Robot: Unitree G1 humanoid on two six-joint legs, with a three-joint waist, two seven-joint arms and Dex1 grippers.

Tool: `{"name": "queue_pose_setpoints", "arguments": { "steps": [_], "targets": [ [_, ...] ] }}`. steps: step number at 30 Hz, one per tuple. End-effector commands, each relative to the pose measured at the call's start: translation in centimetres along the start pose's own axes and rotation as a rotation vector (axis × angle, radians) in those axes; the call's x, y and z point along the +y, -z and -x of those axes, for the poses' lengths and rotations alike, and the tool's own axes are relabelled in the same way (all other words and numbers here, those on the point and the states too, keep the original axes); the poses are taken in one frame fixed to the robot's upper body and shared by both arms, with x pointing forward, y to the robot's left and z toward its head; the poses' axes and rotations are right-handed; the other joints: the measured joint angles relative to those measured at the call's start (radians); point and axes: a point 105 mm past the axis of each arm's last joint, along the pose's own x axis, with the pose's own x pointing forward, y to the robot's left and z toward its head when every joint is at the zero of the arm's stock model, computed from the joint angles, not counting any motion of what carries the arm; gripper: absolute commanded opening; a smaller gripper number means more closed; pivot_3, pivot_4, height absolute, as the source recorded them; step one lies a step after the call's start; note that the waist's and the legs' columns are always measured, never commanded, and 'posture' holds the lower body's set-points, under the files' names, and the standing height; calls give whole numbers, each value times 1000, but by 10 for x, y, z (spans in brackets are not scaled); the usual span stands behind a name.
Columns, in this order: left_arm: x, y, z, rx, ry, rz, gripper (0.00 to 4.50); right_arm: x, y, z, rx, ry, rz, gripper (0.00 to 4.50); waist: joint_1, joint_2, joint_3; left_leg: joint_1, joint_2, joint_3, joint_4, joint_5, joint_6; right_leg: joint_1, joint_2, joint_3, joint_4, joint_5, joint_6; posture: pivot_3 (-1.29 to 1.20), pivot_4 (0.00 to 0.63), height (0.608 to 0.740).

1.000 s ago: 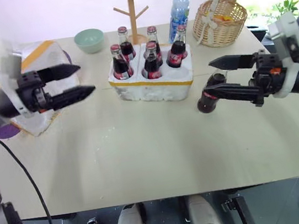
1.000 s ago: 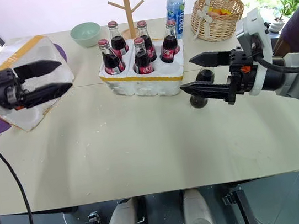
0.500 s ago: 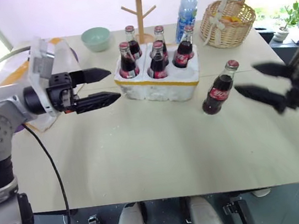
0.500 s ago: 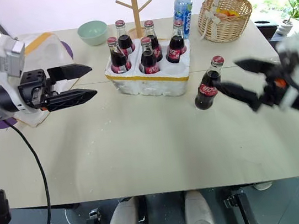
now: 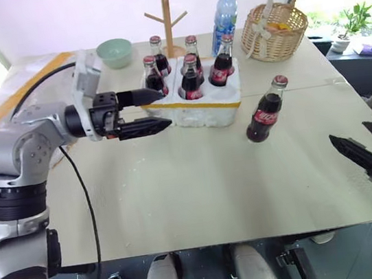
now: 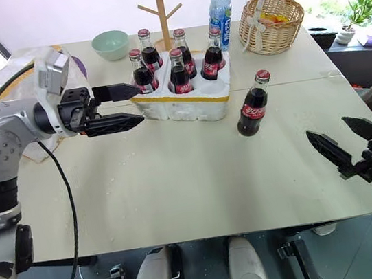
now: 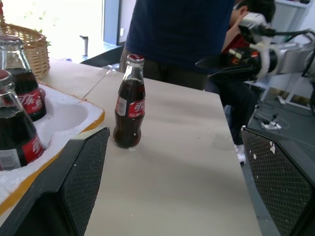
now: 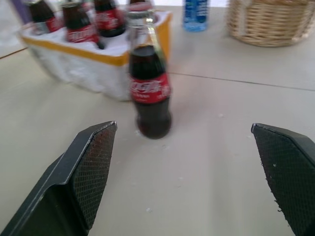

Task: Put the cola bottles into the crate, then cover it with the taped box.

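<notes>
Comparing with a second ago: the left gripper (image 5: 157, 109) has swung in from beside the taped box to the near-left corner of the crate, and the right gripper (image 6: 344, 141) has pulled back from the loose bottle toward the table's near-right edge.

Left side: large hollow white styrofoam box with yellow tape bands (image 5: 15, 84) sits at the far-left table edge, behind the left arm. Left gripper is released, jaws spread, nothing between them, tips just beside the low white styrofoam crate with a yellow tape rim (image 5: 199, 106).

Centre: five small glass cola bottles with red caps and labels (image 5: 191, 80) stand upright in the crate wells; one well is vacant.

Right of the crate: the sixth cola bottle (image 5: 265, 109) stands upright on the beige table (image 5: 198, 179), near the crate's right end, not touching it. Right gripper is released, jaws wide, well apart from that bottle, which the right wrist view shows between the two fingers (image 8: 81, 172) but farther off.

Count: six cola bottles, one crate, one taped box.
</notes>
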Motion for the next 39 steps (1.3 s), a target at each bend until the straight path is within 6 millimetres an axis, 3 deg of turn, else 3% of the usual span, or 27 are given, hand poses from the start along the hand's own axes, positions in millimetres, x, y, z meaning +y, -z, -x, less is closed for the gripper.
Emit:
{"name": "queue_pose_setpoints", "arguments": {
  "steps": [1,5,12,28,30,33,39],
  "targets": [
    [-6,-10,-4,1,38,-46,4432,15,2,-18,-43,-34,4,4500,-1,0,0,0,0,0,0,0,0,0,0,0,0,0,0,0,150,740],
    [-8,-7,-7,14,47,-52,4432,28,11,-43,-42,-86,-3,4500,-1,0,0,0,0,0,0,0,0,0,0,0,0,0,0,0,150,740],
    [-10,-6,-10,19,37,-67,4432,22,21,-87,-63,-97,-52,4500,4,0,0,0,0,0,0,0,0,0,0,0,0,0,0,0,150,740],
    [-8,-10,-10,-1,-5,-81,4432,19,27,-156,-82,-200,-144,4500,-2,1,0,0,0,0,-1,0,0,-1,1,0,0,0,1,0,150,740],
    [-7,-10,-10,-4,-14,-84,4500,21,26,-158,-89,-213,-139,3975,0,1,0,0,0,0,-1,0,0,-1,1,0,0,0,1,0,150,740],
    [-5,-12,-9,-10,-29,-87,4500,26,11,-154,-139,-252,-112,2883,0,1,0,0,0,0,-2,0,0,-1,1,0,1,0,1,0,150,740],
    [-5,-11,-1,-8,-67,-91,4500,46,-68,-132,-327,-435,-46,2881,-9,7,4,-1,0,1,-2,0,0,-3,1,1,2,1,3,0,150,740]
  ]
}}
